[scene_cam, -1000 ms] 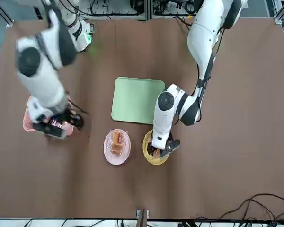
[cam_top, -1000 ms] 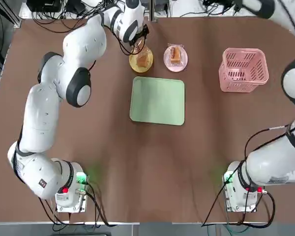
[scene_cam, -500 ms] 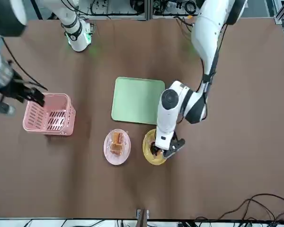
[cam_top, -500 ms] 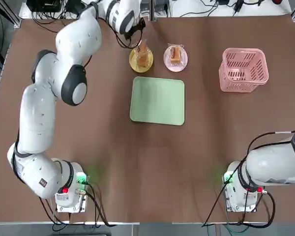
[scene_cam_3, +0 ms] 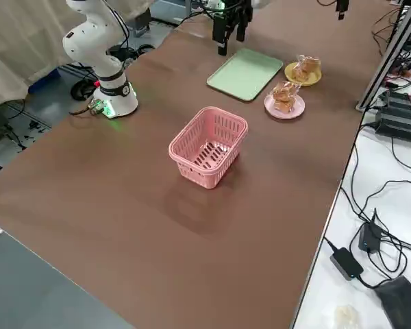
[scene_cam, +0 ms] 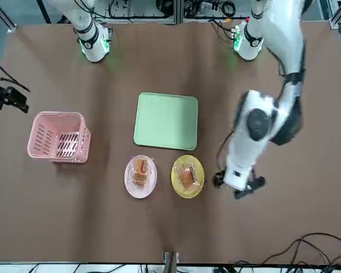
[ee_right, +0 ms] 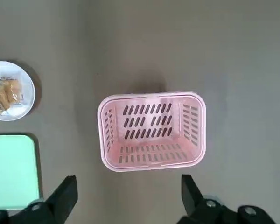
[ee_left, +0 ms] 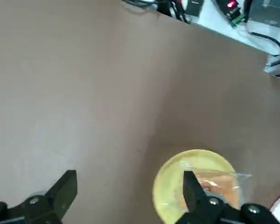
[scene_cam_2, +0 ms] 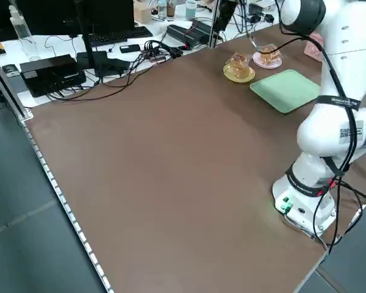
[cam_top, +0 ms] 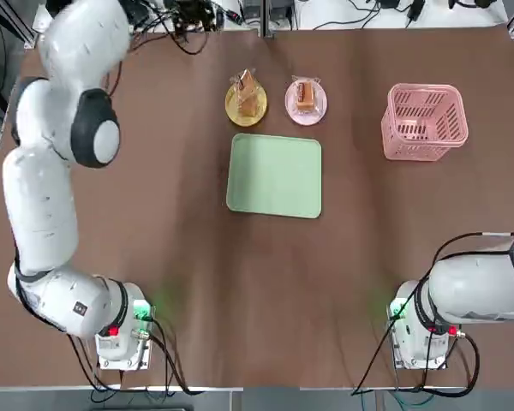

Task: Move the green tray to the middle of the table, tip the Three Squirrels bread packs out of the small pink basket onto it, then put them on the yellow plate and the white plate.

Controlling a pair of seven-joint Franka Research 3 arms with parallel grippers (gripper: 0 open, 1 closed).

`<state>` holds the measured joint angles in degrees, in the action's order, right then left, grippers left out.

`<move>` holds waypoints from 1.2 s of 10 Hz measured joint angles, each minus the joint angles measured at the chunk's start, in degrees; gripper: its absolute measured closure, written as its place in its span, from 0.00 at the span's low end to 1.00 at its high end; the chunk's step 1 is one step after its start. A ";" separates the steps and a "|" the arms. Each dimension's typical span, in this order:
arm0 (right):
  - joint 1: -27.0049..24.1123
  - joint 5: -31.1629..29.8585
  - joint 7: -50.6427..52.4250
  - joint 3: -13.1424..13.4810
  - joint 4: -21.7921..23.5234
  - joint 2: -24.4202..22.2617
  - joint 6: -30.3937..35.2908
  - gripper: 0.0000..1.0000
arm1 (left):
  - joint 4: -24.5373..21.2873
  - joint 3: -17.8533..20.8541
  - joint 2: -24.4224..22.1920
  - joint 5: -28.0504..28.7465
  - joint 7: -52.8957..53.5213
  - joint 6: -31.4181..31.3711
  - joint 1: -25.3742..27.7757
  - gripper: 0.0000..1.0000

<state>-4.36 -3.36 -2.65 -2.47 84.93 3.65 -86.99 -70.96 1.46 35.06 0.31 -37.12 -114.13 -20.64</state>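
Note:
The green tray [cam_top: 274,175] lies bare at mid-table. Beyond it, the yellow plate [cam_top: 246,101] and the white plate [cam_top: 306,98] each hold a Three Squirrels bread pack [scene_cam: 187,176] [scene_cam: 140,171]. The small pink basket [cam_top: 424,120] stands upright on my right side, with nothing inside it. My left gripper [scene_cam: 237,183] hangs open and holds nothing, raised off to the left of the yellow plate [ee_left: 177,186]. My right gripper [ee_right: 128,182] is open high above the basket [ee_right: 151,130], and shows at the front view's left edge [scene_cam: 5,96].
Cables, a keyboard and black boxes lie on the bench [scene_cam_2: 110,43] beyond the table's far edge. The two arm bases [cam_top: 120,330] [cam_top: 424,334] stand at the near edge. Bare brown tabletop [cam_top: 274,282] lies between the tray and the bases.
My left gripper has let go of the pack on the yellow plate and swung up and away to the left. The right gripper has drawn back from the basket.

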 joint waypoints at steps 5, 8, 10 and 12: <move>-0.59 0.84 1.22 -0.61 -0.17 1.03 -0.95 0.01 | 0.01 -0.10 -7.24 -3.09 26.97 13.76 11.46 0.00; -0.42 0.88 1.22 -0.93 -0.36 1.02 -1.10 0.01 | -0.87 -0.17 -12.31 -3.09 32.99 21.54 12.29 0.00; -0.37 0.88 1.22 -1.06 -0.42 1.02 -1.12 0.01 | -7.63 -0.36 -18.95 -3.09 33.87 21.62 12.04 0.00; -0.33 0.88 1.22 -1.15 -0.44 1.01 -1.10 0.01 | -17.43 -0.63 -28.35 -3.09 34.62 19.64 11.42 0.00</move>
<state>-4.68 -2.48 -1.43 -3.62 84.50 4.66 -88.09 -88.39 0.83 6.71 -2.79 -2.50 -94.49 -9.22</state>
